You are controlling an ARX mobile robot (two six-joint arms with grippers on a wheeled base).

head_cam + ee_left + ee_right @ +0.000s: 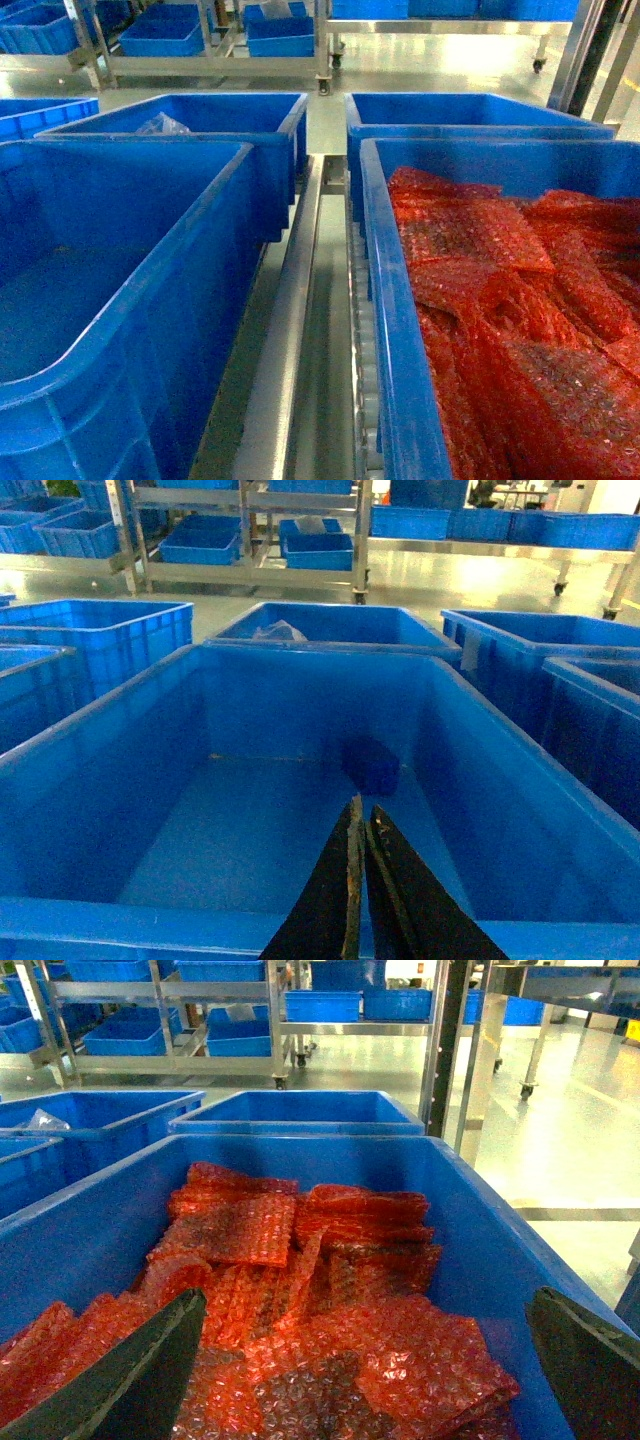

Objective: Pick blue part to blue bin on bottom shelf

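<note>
Left wrist view is showing the left tool point(362, 830) pressed together over a blue bin point(90, 720), a dark blue part point(372, 763) lying just ahead of its tips. Right tool point(365, 1360) is hanging spread wide above red bubble wrap point(300, 1290).

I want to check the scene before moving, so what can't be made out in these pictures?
- Blue part: left wrist view, a dark blur on the bin floor; shape unclear.
- Left bin floor: head view, near wall and bottom edge cut it off.
- Under the red bubble wrap: right wrist view, wrap covers the bin floor.
- Clear bag: head view, bin rim hides most of it.
</note>
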